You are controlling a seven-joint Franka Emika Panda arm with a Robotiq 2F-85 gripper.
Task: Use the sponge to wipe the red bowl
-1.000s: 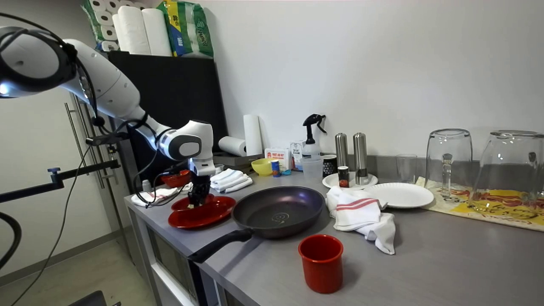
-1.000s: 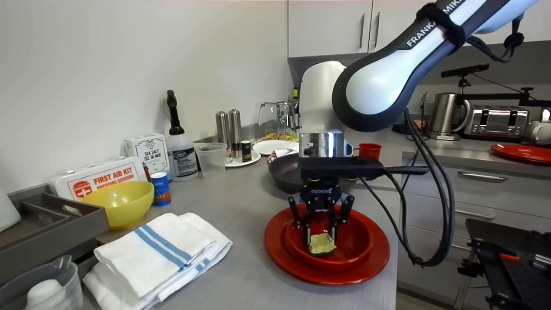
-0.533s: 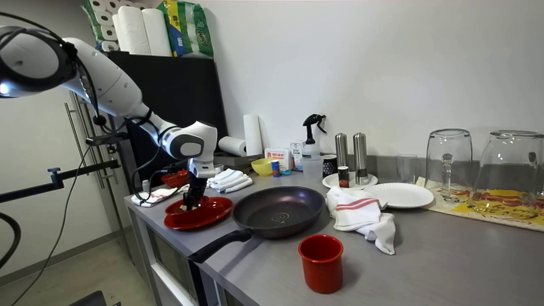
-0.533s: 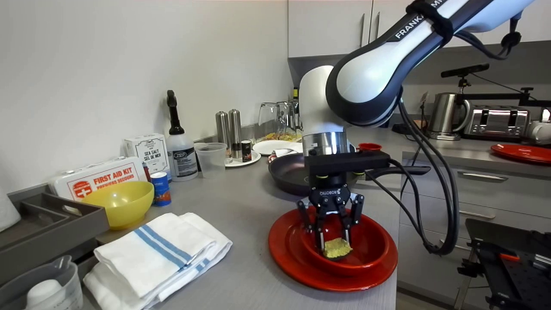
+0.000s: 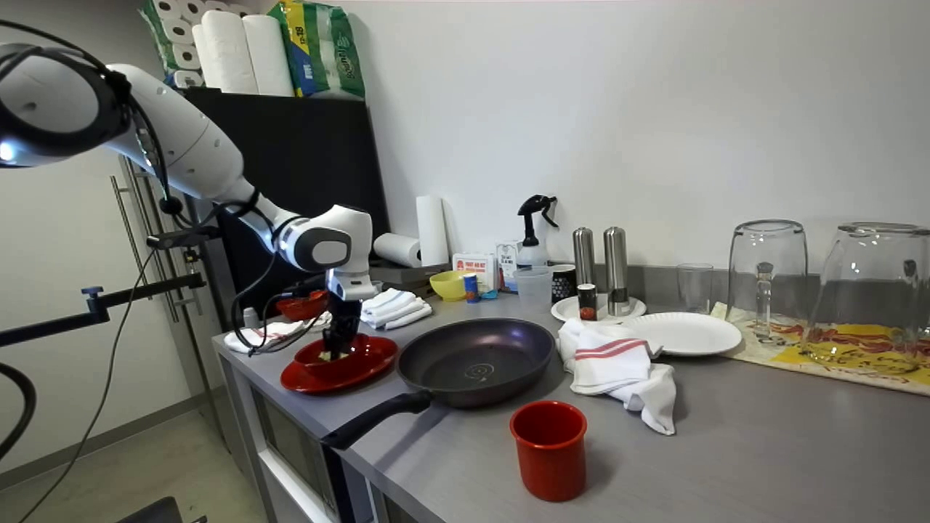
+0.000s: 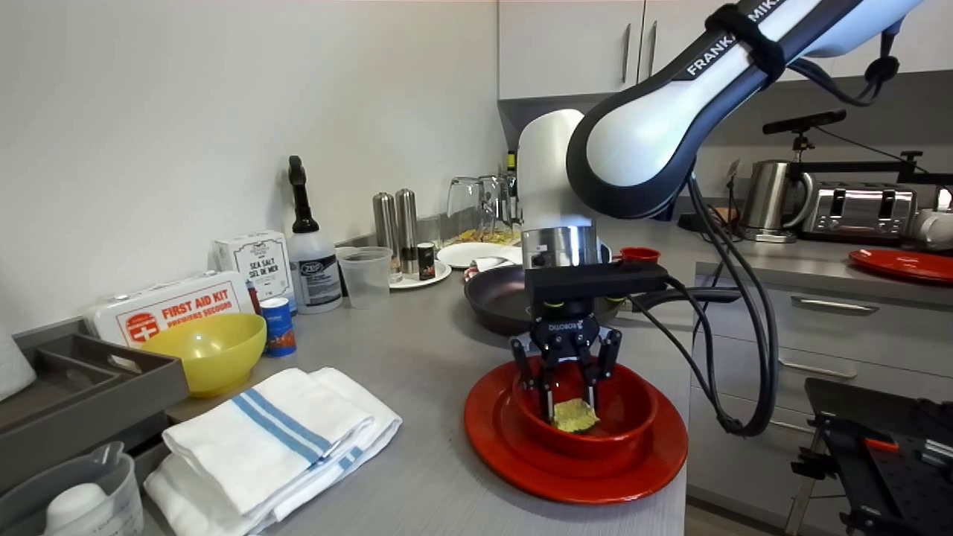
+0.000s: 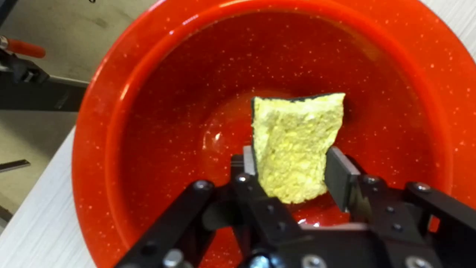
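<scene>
In an exterior view, your grey desk (image 5: 726, 450) runs along a white wall (image 5: 617, 109), a tall black unit (image 5: 305, 167) at its far end and pale floor (image 5: 145, 465) below. The black frying pan (image 5: 476, 349) sits just beside the red plate (image 5: 374, 359), its handle (image 5: 378, 420) reaching to the desk's edge, and crowds you on that side. Nearer the camera stands a red cup (image 5: 548, 457), and a red-striped cloth (image 5: 617, 367) lies past the pan.

In an exterior view, you get wall cupboards (image 6: 573, 45) and drawers (image 6: 864, 335) behind the arm (image 6: 636, 149). A folded towel (image 6: 275, 432) with blue stripes lies near the plate; beyond it are a yellow bowl (image 6: 212, 353) and a first aid kit (image 6: 179, 298). Cables (image 6: 770, 372) loop down past the desk's edge, beside your tool (image 6: 571, 402). The red bowl (image 6: 629, 409) stands on the plate, and the tool reaches down into it.

In the wrist view, the tool is clamped on the yellow sponge (image 7: 297, 141), a finger (image 7: 340, 175) against either side, inside the bowl. The plate hides part of the desk's edge, with floor showing to the left.
</scene>
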